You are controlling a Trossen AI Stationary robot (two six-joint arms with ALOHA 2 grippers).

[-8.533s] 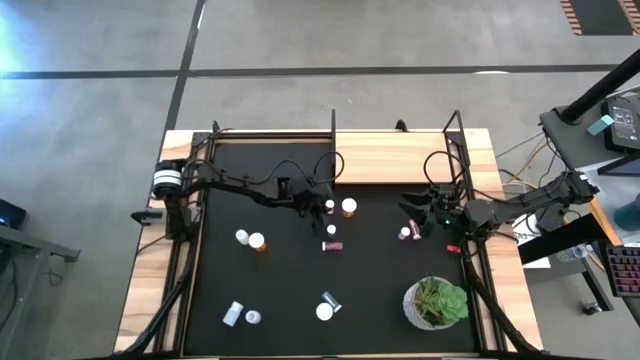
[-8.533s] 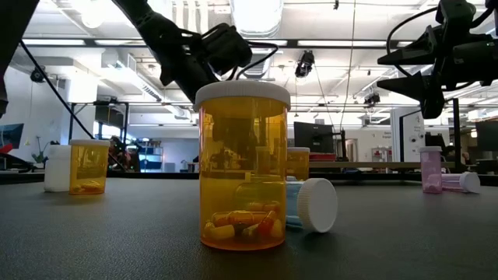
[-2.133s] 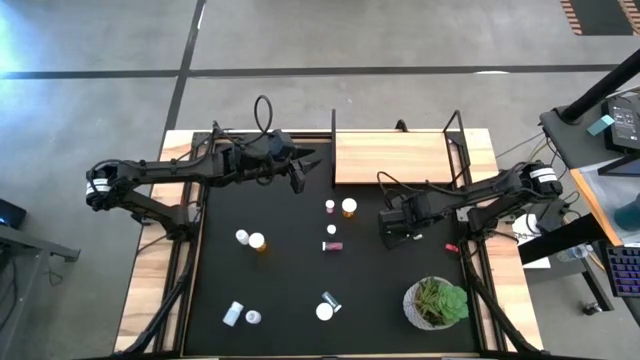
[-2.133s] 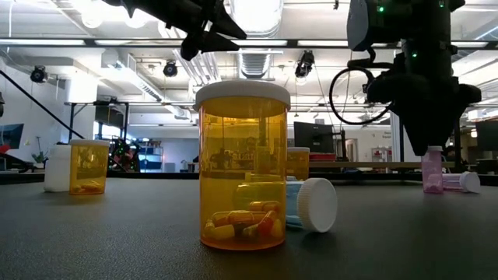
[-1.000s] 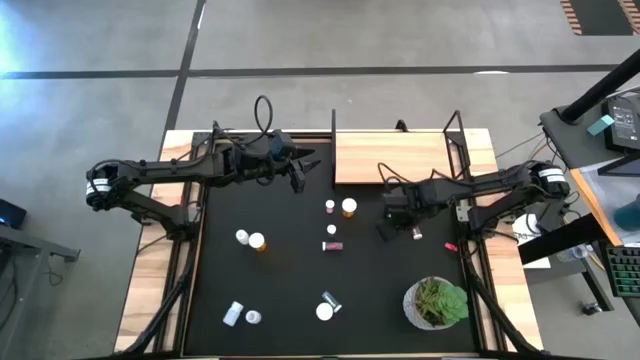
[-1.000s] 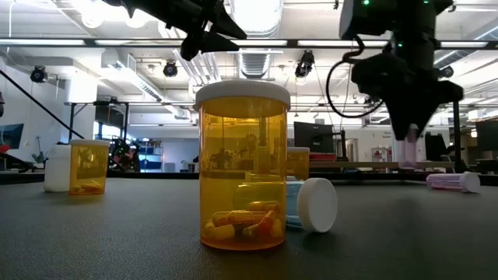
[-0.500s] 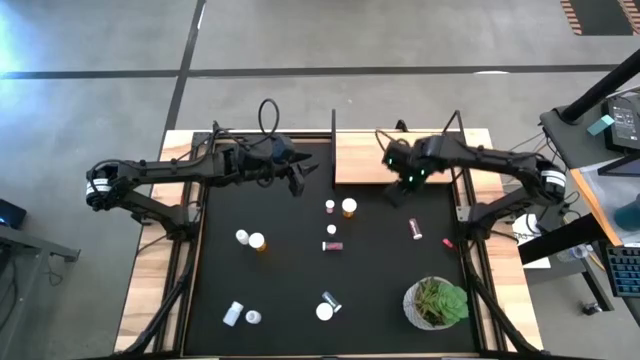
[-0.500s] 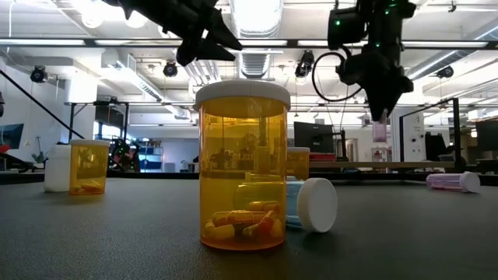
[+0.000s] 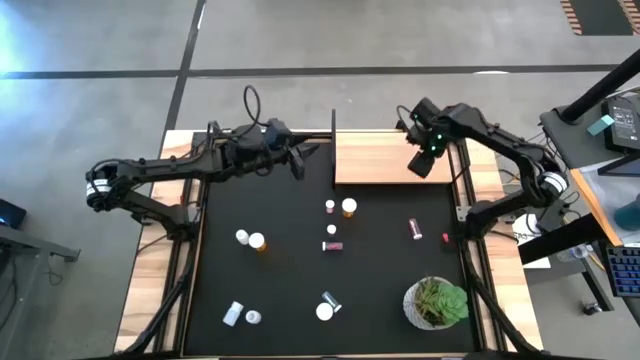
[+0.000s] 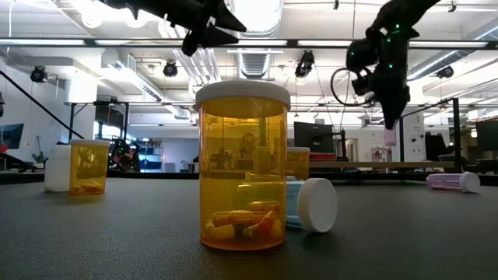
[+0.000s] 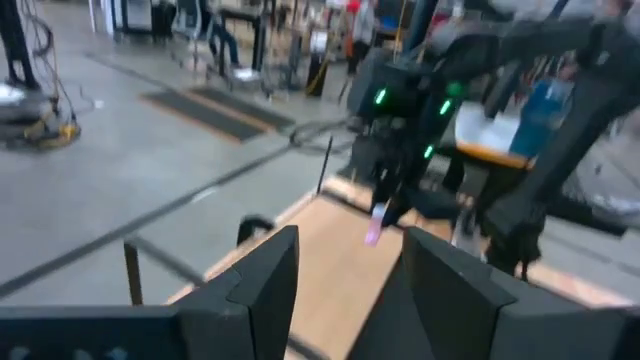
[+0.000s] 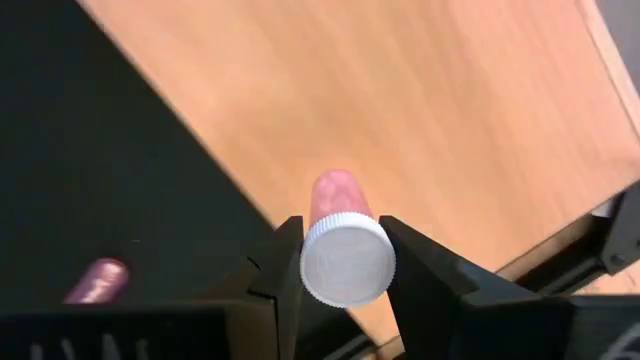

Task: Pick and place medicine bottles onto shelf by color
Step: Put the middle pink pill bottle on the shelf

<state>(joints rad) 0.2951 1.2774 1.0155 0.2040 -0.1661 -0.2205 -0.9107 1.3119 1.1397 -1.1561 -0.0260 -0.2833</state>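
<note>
Landmark: the flat light-wood shelf board point(image 9: 392, 158) with thin black upright posts, lying along the far edge of the black mat point(image 9: 380, 270).

Right gripper point(image 12: 338, 262): raised over the shelf board's right end, fingers clamped on a small pink pill bottle with a white ribbed cap point(image 12: 345, 250). The bottle hangs clear above the wood, cap toward the wrist, body pointing down at the board. From the left wrist it shows as a pink sliver point(image 11: 373, 232) under the dark arm.

Left gripper point(image 9: 300, 163): held in the air just off the shelf board's left end, by the black post. Fingers point(image 11: 268, 280) stand apart with nothing between them.

On the mat, nearer than the shelf board:
- an orange bottle point(image 9: 349, 207) with a small white-capped bottle point(image 9: 329, 206) beside it, just below the board's left part;
- a white-capped bottle point(image 9: 331, 230) and a maroon bottle lying on its side point(image 9: 332, 245), a little nearer still;
- a pink bottle lying on its side point(image 9: 414, 229), under the board's right part;
- an orange bottle with a white one touching it point(image 9: 250, 239), off to the left;
- two white bottles point(image 9: 240, 315) at the near left;
- a large orange bottle with a bluish bottle lying against it point(image 9: 327, 306), near centre.

A green potted plant point(image 9: 436, 302) sits at the mat's near right corner, well apart from the shelf board.
</note>
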